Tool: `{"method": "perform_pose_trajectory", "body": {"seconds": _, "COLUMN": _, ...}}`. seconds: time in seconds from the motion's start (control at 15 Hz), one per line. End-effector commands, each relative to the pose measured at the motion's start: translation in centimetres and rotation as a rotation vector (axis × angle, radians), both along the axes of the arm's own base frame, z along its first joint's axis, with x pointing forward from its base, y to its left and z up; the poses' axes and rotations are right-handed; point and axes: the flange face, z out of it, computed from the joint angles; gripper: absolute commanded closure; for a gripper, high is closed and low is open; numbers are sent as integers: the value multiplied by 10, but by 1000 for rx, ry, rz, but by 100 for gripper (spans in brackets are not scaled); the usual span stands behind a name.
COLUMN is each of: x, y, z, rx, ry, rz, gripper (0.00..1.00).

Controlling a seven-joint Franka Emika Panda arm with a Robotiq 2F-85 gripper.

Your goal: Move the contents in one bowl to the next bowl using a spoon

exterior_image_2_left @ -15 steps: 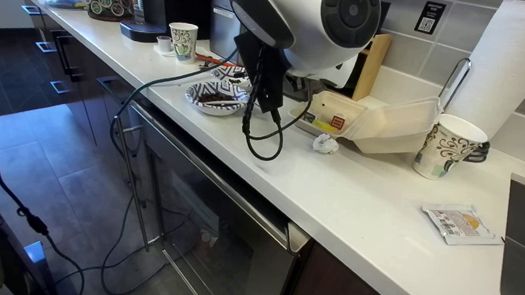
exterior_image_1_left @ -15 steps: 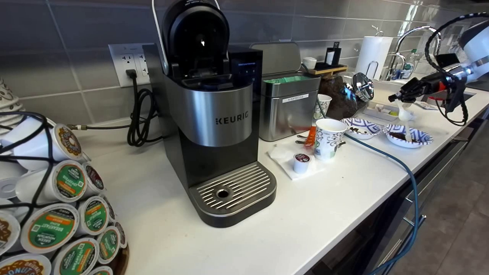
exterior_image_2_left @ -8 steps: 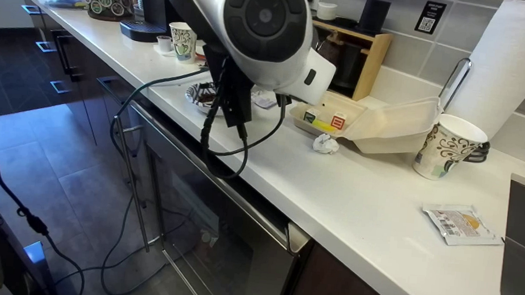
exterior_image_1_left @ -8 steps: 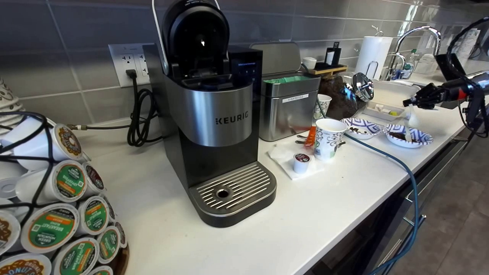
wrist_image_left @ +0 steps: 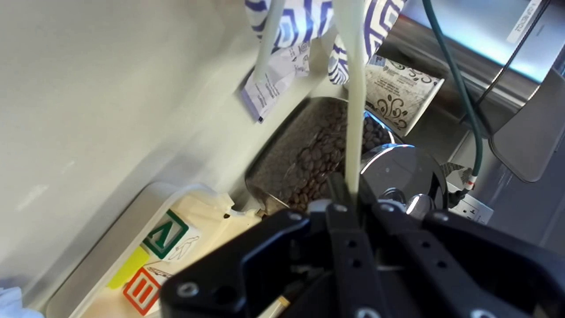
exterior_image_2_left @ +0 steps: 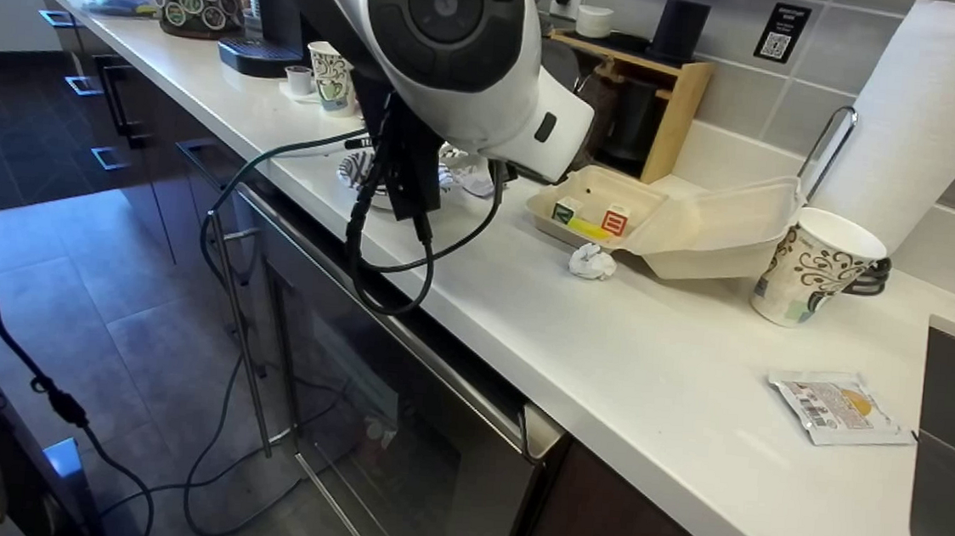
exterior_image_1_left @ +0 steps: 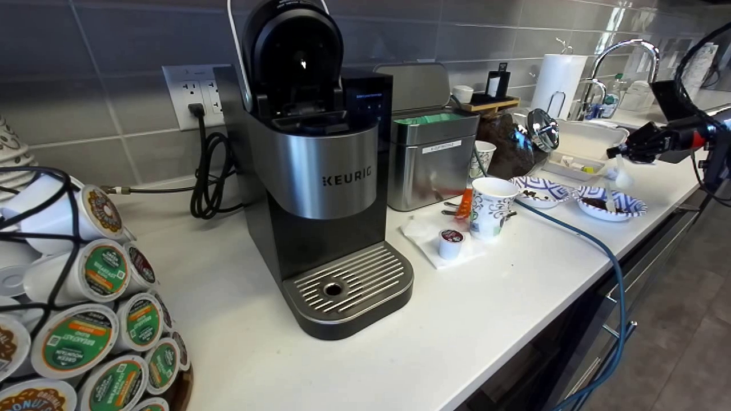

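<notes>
Snugly, the tool (wrist_image_left: pixel 352 190) is closed down on the thin handle of a white spoon (wrist_image_left: pixel 354 115). In an exterior view the white spoon hangs head down, near a bowl (exterior_image_1_left: pixel 634 206) with dark stuff (exterior_image_1_left: pixel 594 202) and a second spoon (exterior_image_1_left: pixel 610 201) in it (one cannot tell if the held one is right over that bowl). Just beside it on the surface (exterior_image_1_left: pixel 365 371), the next bowl (exterior_image_1_left: pixel 548 187) has a few dark bits (exterior_image_1_left: pixel 531 195).

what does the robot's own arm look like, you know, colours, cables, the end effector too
The arm is white with black parts and a round dark button pad. A black cable loops below. The end effector is black, with silver screw heads; a red patch shows near its base in an exterior view.
</notes>
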Motion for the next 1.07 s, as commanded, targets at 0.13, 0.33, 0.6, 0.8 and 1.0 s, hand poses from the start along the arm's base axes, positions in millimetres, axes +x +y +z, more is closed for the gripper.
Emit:
{"method": "perform_pose_trajectory", "body": {"seconds": 0.13, "x": 0, "y": -1, "z": 0, "rx": 0, "ry": 0, "rz": 0, "gripper": 95}}
{"method": "perform_pose_trajectory", "body": {"seconds": 0.33, "x": 0, "y": -1, "z": 0, "rx": 1, "ry": 0, "rz": -1, "gripper": 99}}
{"method": "perform_pose_trajectory", "body": {"seconds": 0.6, "x": 6, "y": 19, "z": -4, "rx": -16, "ry": 8, "rz": -88, "gripper": 99}}
{"method": "perform_pose_trajectory", "body": {"seconds": 0.8, "x": 15, "y": 42, "z": -15, "rx": -52, "ry": 28, "rz": -138, "gripper": 99}}
{"method": "perform_pose_trajectory", "body": {"seconds": 1.0, "x": 20, "y": 63, "z": -30, "rx": -117, "ry": 56, "rz": -221, "gripper": 99}}
